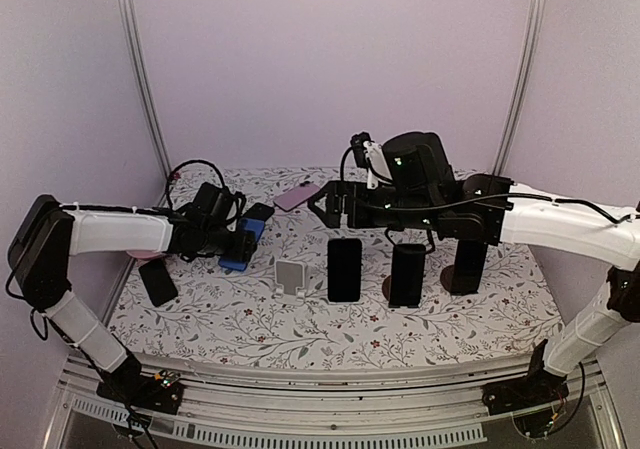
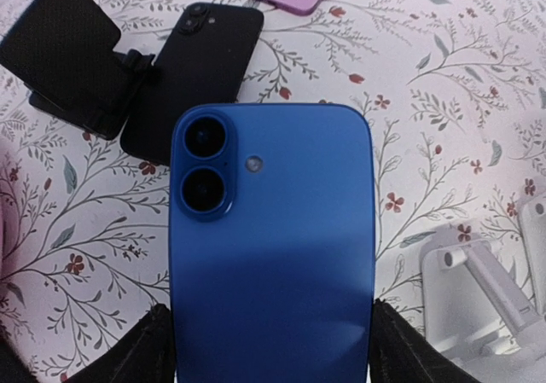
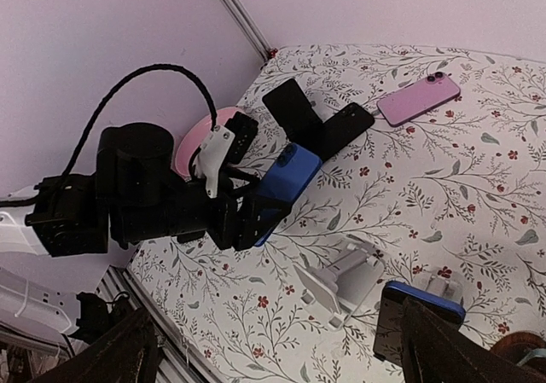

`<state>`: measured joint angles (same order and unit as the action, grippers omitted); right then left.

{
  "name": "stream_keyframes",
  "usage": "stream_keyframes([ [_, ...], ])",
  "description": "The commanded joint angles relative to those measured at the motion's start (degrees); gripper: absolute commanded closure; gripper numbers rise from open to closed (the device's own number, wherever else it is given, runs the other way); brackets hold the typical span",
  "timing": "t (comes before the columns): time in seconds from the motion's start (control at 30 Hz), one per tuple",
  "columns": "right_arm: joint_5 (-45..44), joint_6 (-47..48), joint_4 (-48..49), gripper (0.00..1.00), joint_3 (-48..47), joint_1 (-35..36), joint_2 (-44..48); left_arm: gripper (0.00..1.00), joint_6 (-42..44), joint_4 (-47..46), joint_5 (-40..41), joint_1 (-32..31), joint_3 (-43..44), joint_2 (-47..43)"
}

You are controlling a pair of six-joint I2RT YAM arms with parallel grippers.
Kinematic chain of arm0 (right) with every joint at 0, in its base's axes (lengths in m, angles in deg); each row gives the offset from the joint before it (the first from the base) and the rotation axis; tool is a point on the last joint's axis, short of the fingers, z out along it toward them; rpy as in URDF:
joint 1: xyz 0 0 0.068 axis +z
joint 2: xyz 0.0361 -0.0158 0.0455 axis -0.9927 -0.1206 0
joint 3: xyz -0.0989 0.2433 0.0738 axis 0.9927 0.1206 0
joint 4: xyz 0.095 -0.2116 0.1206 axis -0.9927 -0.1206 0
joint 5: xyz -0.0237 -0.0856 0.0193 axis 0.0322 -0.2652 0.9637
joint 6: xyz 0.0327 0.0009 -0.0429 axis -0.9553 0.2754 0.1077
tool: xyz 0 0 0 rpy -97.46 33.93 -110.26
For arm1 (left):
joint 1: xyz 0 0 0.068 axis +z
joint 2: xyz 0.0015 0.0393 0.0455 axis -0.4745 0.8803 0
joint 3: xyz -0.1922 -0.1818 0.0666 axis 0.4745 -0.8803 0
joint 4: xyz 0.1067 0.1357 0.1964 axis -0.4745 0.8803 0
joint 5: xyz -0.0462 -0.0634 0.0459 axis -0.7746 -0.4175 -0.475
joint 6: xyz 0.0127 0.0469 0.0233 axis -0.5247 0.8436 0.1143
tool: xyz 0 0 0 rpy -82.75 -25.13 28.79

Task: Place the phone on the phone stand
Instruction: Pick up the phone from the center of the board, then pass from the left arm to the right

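Left jaws grip the blue phone (image 2: 271,246) near white stand (image 1: 291,275).

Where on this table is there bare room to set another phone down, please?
The widest bare patch is the tablecloth strip between the row of propped phones and the front edge. A smaller gap lies between the white stand and the flat black phone. The back left is crowded: left gripper holding the blue phone, pink phone beyond.

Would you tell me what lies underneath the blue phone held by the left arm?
Floral tablecloth shows around the blue phone, and a black phone has one corner hidden behind its top edge. What lies directly under it is covered.
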<state>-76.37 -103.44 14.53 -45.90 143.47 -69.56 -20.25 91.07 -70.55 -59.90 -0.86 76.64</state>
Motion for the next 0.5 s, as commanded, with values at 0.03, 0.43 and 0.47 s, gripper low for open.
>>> stream_keyframes([
  [0.03,12.46,1.10,5.81,0.01,-4.04,-4.34,-5.88,0.43,3.09,-3.41,-2.13,0.08,0.86,-5.50],
  [0.43,19.92,0.47,12.77,0.00,-11.69,-8.94,-18.72,0.43,7.17,-5.57,-5.15,-3.94,0.68,-14.83],
  [0.47,20.02,0.28,12.74,0.00,-12.50,-9.25,-19.79,0.43,7.54,-5.60,-5.29,-4.20,0.86,-15.37],
])
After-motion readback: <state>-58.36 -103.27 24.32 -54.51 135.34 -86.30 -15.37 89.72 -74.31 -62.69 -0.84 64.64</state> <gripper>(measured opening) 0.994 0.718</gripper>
